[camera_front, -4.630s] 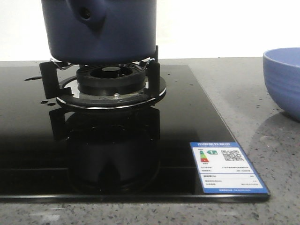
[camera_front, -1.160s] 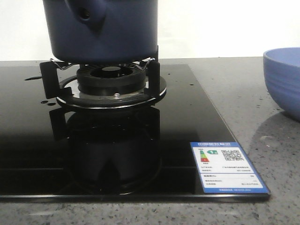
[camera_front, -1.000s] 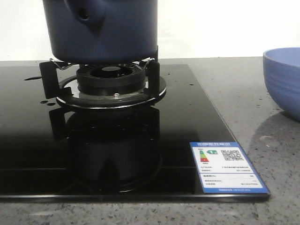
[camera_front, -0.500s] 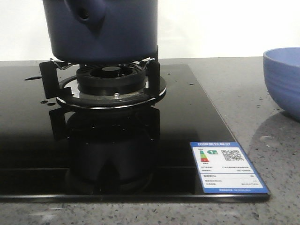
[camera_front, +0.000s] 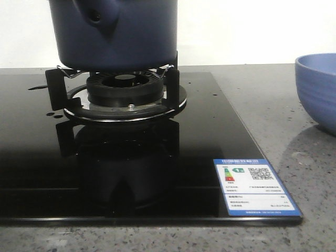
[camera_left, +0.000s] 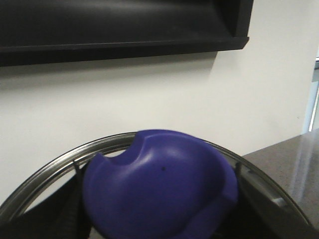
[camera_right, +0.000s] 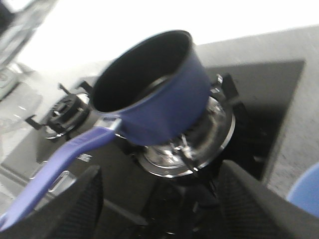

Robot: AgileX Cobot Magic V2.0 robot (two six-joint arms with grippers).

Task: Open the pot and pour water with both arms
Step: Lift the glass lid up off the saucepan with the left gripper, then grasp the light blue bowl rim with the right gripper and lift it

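Note:
The dark navy pot [camera_front: 118, 31] stands on the burner grate [camera_front: 126, 92] of the black glass hob; only its lower part shows in the front view. In the right wrist view the pot [camera_right: 164, 99] is open, without a lid, and its long blue handle [camera_right: 55, 164] points toward the camera. My right gripper [camera_right: 159, 214] is open and empty, above the hob on the near side of the pot and apart from the handle. My left gripper [camera_left: 157, 199] is shut on the blue knob [camera_left: 159, 184] of the glass lid, whose metal rim [camera_left: 60, 159] shows, held up in front of a white wall.
A light blue ribbed bowl [camera_front: 317, 89] stands on the grey counter right of the hob; it also shows in the right wrist view [camera_right: 306, 196]. A second burner [camera_right: 65, 112] lies beyond the pot. A blue-and-white label [camera_front: 254, 186] sits on the hob's front right corner.

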